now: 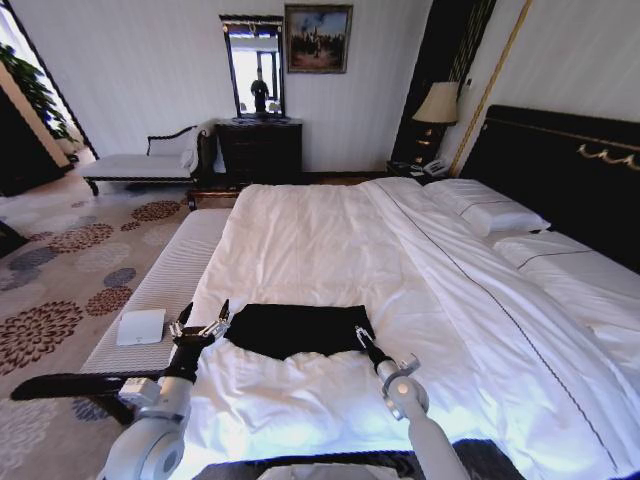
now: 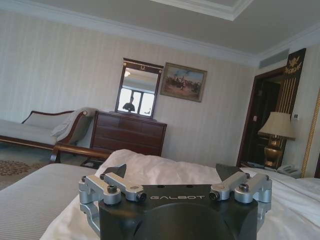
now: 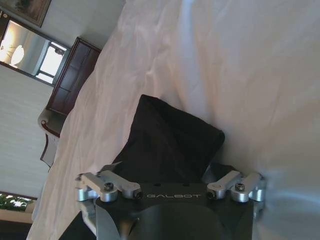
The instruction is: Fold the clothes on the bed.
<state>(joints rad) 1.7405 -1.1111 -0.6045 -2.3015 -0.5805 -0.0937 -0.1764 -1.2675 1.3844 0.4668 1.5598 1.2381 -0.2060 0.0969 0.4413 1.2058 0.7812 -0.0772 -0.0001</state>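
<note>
Black T-shirt (image 1: 297, 329) on bed (image 1: 320, 240) — both pincers at its edges.

Both arms reach forward from low in the head view, wrists angled slightly inward. The left gripper (image 1: 203, 322) has its fingers spread wide and pointing forward. The right gripper (image 1: 362, 337) also has its fingers apart, tips aimed forward and down.

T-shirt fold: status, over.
Left gripper open at black T-shirt's left edge. Right gripper at its right edge, jaws open. Shirt lies flat on white duvet. Nothing in the way.
</note>
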